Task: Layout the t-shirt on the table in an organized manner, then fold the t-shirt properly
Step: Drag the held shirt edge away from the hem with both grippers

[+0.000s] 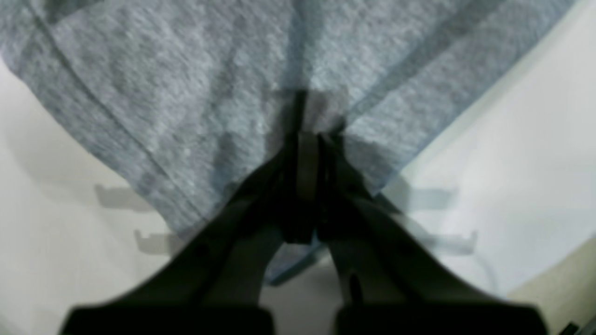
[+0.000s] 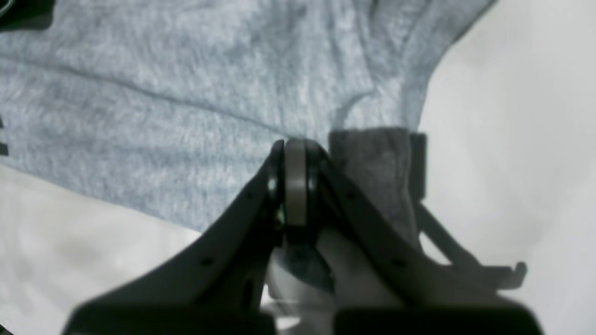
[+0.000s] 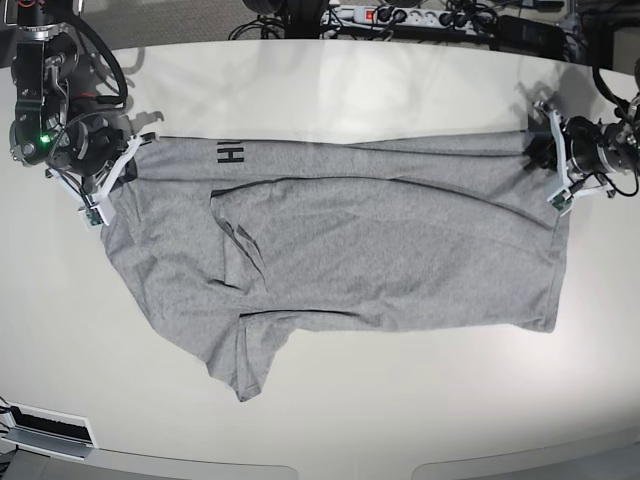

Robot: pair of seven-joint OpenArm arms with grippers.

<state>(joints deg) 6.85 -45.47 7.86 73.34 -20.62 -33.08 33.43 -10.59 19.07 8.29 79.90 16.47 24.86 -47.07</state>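
The heather-grey t-shirt (image 3: 340,240) lies stretched sideways, wrinkled and partly folded over, on the glossy off-white table (image 3: 400,400).

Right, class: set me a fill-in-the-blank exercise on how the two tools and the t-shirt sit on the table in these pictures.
1. Both tools are shut on the edge of the grey ____.
2. In the base view, the left tool grips the t-shirt at that view's ____ side.
3. The black lettering lies nearer the ____ tool.
4. The garment rests on an off-white ____.

Missing words: t-shirt; right; right; table
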